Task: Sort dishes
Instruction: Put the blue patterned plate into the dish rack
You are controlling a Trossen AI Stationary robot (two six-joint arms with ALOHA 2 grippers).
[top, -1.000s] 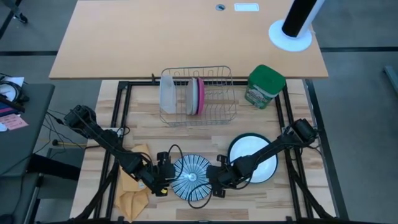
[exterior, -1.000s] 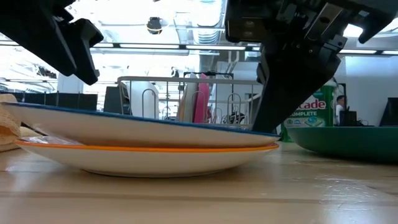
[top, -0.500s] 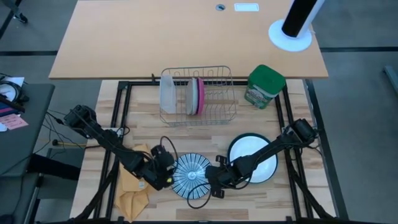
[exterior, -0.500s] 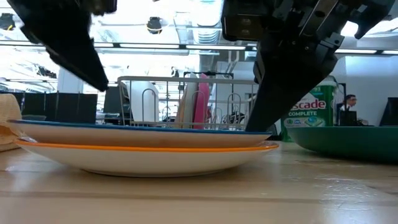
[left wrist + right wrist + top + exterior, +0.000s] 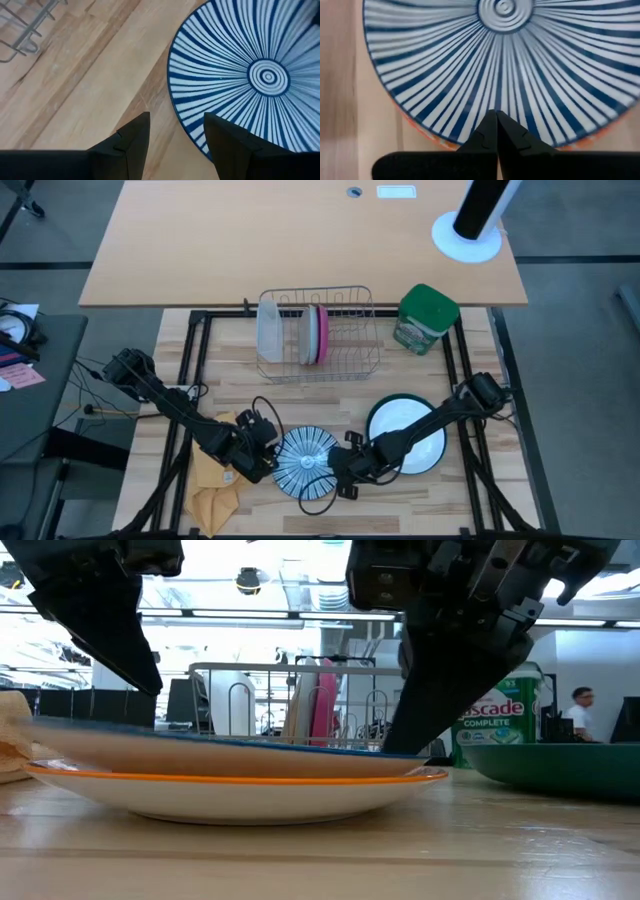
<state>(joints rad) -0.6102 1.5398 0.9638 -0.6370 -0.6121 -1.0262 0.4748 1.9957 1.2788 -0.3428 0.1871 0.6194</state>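
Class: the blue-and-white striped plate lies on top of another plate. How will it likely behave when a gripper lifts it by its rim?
The striped plate looks rigid, so it should not flex. Its glossy surface may slip between fingers. Resting on the orange-rimmed plate, it may slide first.

Striped plate [image 5: 307, 463] hemmed by left claw [image 5: 262, 452], right claw [image 5: 337, 471]; bare wood toward rack [image 5: 318, 336], seemingly passable.

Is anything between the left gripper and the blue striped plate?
Nothing visible: the left gripper has open jaws at the rim of the blue striped plate, with only bare table between them.
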